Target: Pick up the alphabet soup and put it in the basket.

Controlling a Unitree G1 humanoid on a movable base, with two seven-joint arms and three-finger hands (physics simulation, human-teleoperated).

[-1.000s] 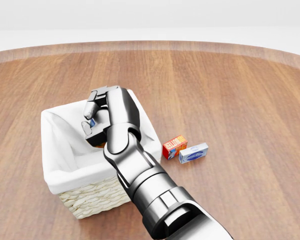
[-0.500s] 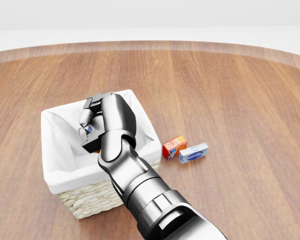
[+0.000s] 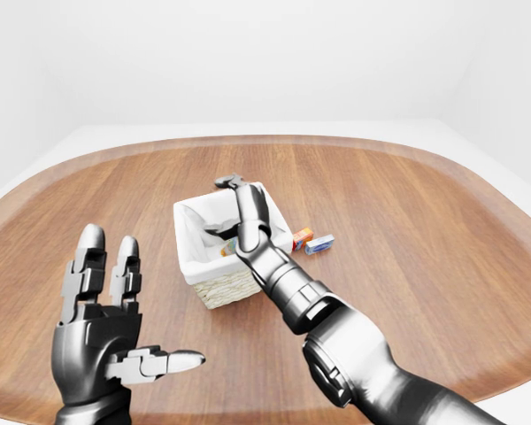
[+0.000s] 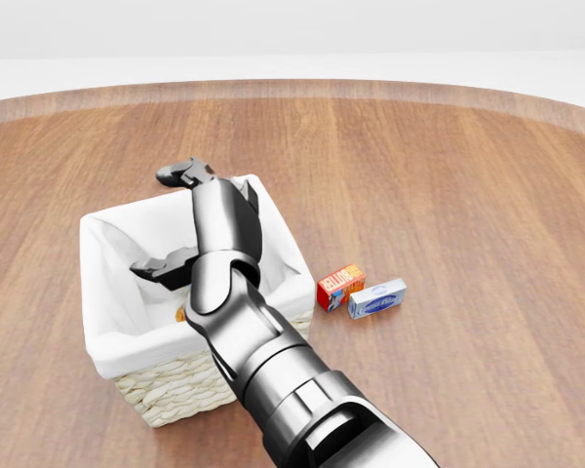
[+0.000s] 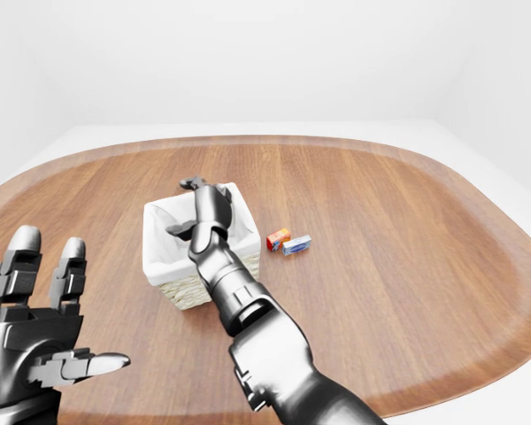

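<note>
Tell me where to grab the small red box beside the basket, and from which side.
Grip the red box across its long faces, from above. It lies flat on the table with the blue-and-white box close on its right and the basket on its left, so side approaches look cramped.

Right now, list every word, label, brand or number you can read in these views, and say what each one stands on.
No text can be read with certainty.
Red and orange box: white lettering on its top, too blurred to make out.
Blue and white box: a dark blue oval label, its print too small to read.
Alphabet soup in the basket: only a sliver shows under the open right hand; no label visible.
</note>
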